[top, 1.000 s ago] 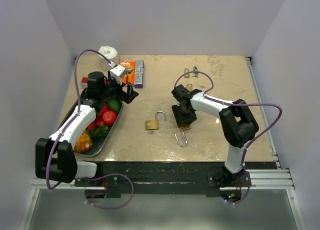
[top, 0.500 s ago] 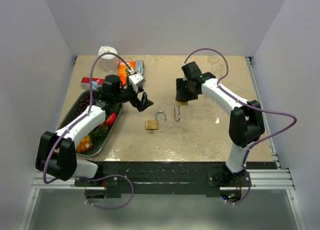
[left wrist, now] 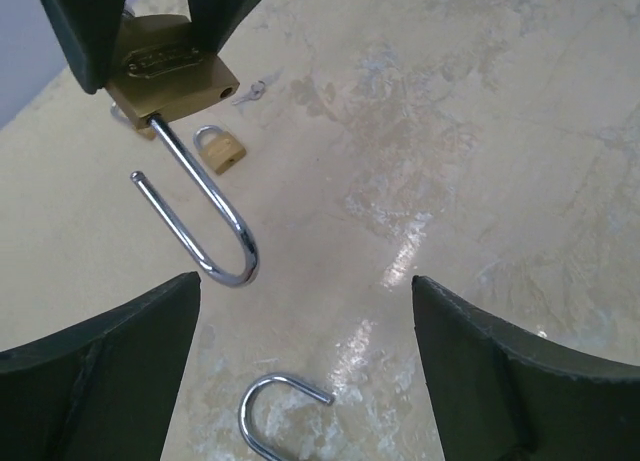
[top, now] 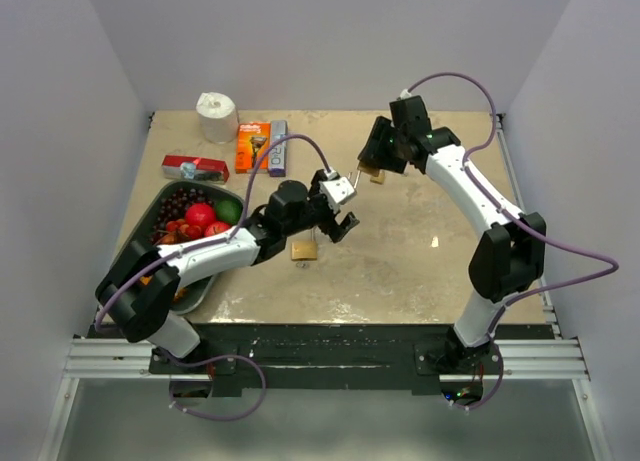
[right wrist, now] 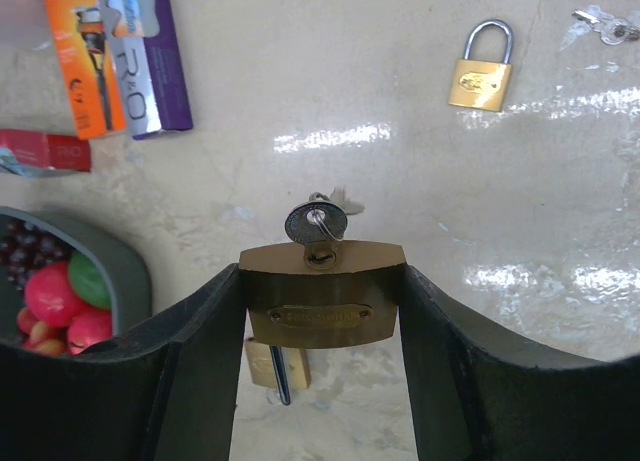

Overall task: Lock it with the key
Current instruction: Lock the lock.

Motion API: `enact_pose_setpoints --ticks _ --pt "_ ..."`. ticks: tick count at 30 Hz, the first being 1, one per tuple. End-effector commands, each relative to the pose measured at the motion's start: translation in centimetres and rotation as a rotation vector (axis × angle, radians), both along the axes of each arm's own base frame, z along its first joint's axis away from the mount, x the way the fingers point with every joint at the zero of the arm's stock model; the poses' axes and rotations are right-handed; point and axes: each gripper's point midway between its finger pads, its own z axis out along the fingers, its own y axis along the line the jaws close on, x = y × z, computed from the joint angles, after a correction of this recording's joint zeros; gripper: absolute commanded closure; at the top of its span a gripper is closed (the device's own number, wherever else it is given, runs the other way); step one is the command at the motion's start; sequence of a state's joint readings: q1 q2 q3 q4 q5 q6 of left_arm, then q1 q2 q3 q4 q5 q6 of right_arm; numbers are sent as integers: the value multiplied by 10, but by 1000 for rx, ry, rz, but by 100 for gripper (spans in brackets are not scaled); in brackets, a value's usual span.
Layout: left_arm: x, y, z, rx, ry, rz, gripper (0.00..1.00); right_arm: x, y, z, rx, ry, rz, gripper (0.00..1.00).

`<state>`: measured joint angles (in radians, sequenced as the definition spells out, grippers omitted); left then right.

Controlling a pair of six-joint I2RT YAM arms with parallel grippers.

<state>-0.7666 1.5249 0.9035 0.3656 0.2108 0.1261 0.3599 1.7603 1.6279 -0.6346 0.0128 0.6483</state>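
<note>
My right gripper (top: 376, 161) is shut on a brass padlock (right wrist: 320, 316) and holds it above the table at the far middle. A key (right wrist: 316, 224) sits in its keyhole. Its steel shackle (left wrist: 205, 226) hangs open, as the left wrist view shows. My left gripper (top: 343, 221) is open and empty at the table's centre, just below and in front of that shackle. A second brass padlock (top: 304, 249) with an open shackle (left wrist: 268, 413) lies on the table under the left gripper.
A small shut padlock (right wrist: 481, 76) and loose keys (right wrist: 605, 24) lie at the far right. Razor boxes (top: 262, 146), a red tube (top: 194, 167) and a paper roll (top: 216, 116) stand far left. A grey tray (top: 153, 213) of fruit lies on the left.
The right arm has lifted its padlock and carried it toward the far middle. The left arm has swung from the tray to the table's centre, near the hanging shackle.
</note>
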Motion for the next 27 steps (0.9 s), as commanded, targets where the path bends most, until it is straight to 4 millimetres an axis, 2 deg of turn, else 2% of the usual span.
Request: enact_pose_setpoints --ticks 1,2,3,5,6,9,14,20,23,24,25,26,27 --pt "33 2 26 36 -260 152 12 10 11 71 140 -149 -52 100" --pt "34 0 31 46 -289 189 13 8 12 71 147 -146 -52 100" --pt "39 0 24 83 -310 208 19 8 11 70 158 -138 -66 100" --pt "46 3 27 102 -339 278 24 4 14 68 175 -117 -63 100" --pt "49 4 21 127 -343 294 29 1 15 66 184 -108 -66 100" --pt "57 7 20 161 -371 346 39 -2 16 61 202 -84 -72 100" --pt "67 7 18 183 -390 395 47 -4 20 57 222 -67 -65 100" --pt "74 5 22 190 -423 412 62 -8 22 48 227 -37 -64 100" --pt "74 3 21 195 -425 406 78 -8 24 50 240 -39 -60 100" --pt "74 2 22 193 -425 400 94 -8 25 50 242 -39 -56 100" --pt "74 1 21 194 -424 397 100 -7 25 52 245 -45 -55 100" --pt "73 1 20 193 -419 394 100 -8 28 53 258 -41 -46 100" --pt "73 1 20 194 -417 394 100 -8 28 53 261 -40 -45 88"
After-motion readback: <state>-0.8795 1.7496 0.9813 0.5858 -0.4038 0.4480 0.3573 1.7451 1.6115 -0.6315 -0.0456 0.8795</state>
